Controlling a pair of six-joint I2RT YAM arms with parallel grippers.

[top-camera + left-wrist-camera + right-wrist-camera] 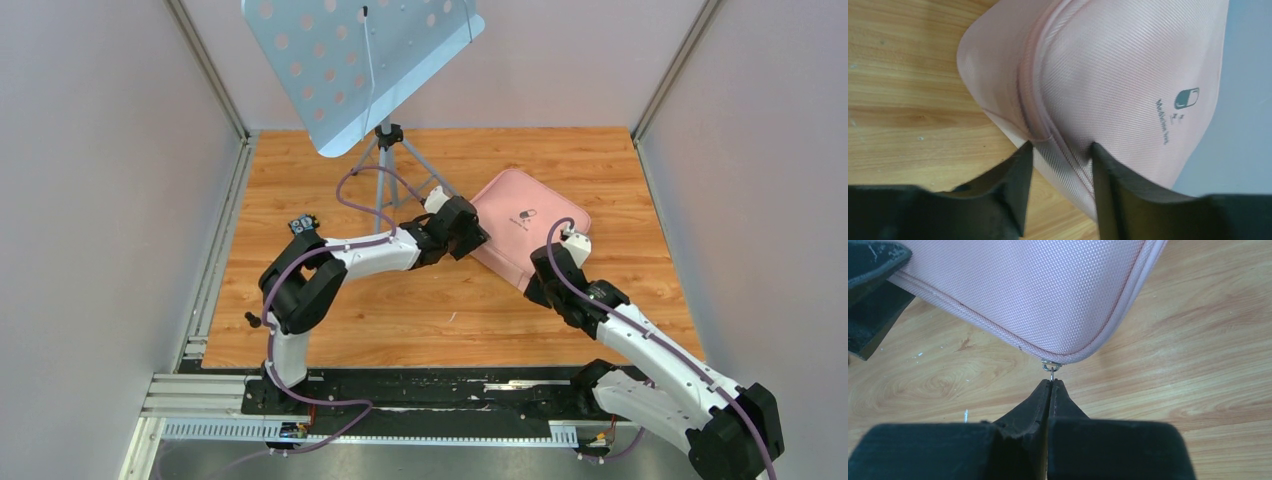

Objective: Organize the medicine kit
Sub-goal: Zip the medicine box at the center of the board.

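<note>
1. The medicine kit (530,200) is a soft pink case. It lies flat on the wooden tabletop (300,180), on the far right part, turned so one corner points at the arms.
2. The kit is shut. Its lid faces up, and a small dark pill logo (1186,98) shows on it.
3. The left claw (1060,150) is at the left edge of the kit. Its two black fingers (1018,190) stand apart, with the kit's rim and seam between them. One finger is by the side of the kit and the other is over the lid.
4. Both fingers seem to touch the pink cloth. The pictures do not show whether the left claw is squeezing the kit or only sitting around it.
5. The right claw (1050,385) is at the near corner of the kit, low over the tabletop. Its fingers are clenched tight together, with no gap.
6. A small metal zip ring (1050,366) hangs from that round corner. Its end goes right into the tips of the right claw, so the claw looks like it is pinching it.
7. In the right wrist view, a dark part of the left claw shows at the top left, beside the kit.
8. A pale blue music stand (360,60) with round holes stands on thin legs at the back of the tabletop, behind the left arm.
9. Purple cables (355,185) run along both arms.
</note>
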